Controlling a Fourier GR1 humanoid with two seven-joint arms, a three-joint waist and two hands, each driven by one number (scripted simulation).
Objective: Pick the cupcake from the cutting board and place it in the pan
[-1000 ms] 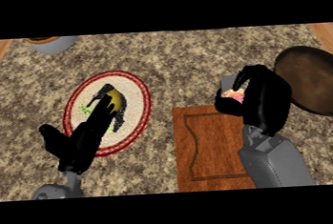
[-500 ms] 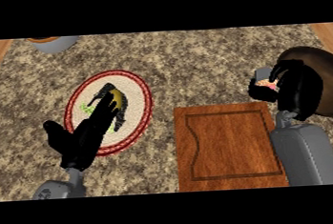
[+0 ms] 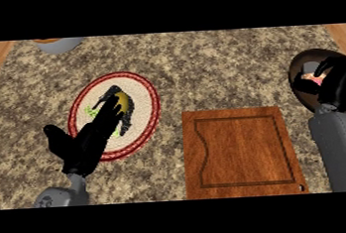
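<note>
My right hand (image 3: 337, 86) is curled round the cupcake (image 3: 310, 78), whose pink and pale top peeks out at the hand's left side. Hand and cupcake are over the dark round pan (image 3: 305, 62) at the right edge. The wooden cutting board (image 3: 240, 152) lies bare at lower centre-right, to the left of my right forearm. My left hand (image 3: 89, 140) rests open at the lower left, fingers straight, over the edge of a mat.
A red-rimmed mat (image 3: 142, 93) with a dark and yellow printed design (image 3: 121, 99) sits left of centre. A grey bowl (image 3: 57, 43) stands at the far top left. The speckled counter has wooden borders at both sides.
My right hand has carried the cupcake rightwards from the board's upper right corner to over the pan. The left hand has barely moved.
</note>
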